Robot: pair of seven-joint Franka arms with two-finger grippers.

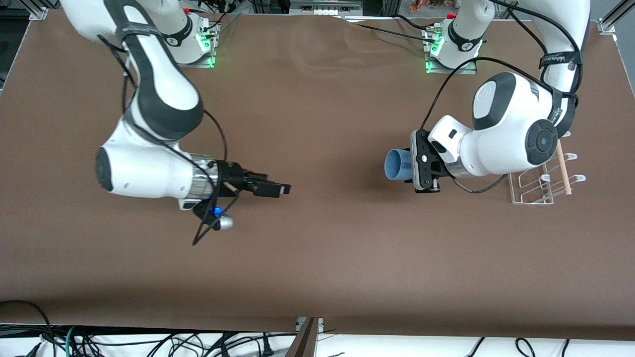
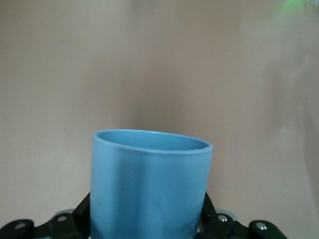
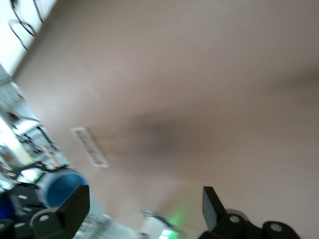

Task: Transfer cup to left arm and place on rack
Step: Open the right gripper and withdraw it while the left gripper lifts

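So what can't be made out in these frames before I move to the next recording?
- The rack: front view, partly covered by the left arm's wrist.
- The cup: its base is hidden between the fingers of the left gripper in the front view, and cut off by the lower edge in the left wrist view.
- The right gripper is open, holding nothing; its wrist view is motion-blurred, so the background stays unclear.
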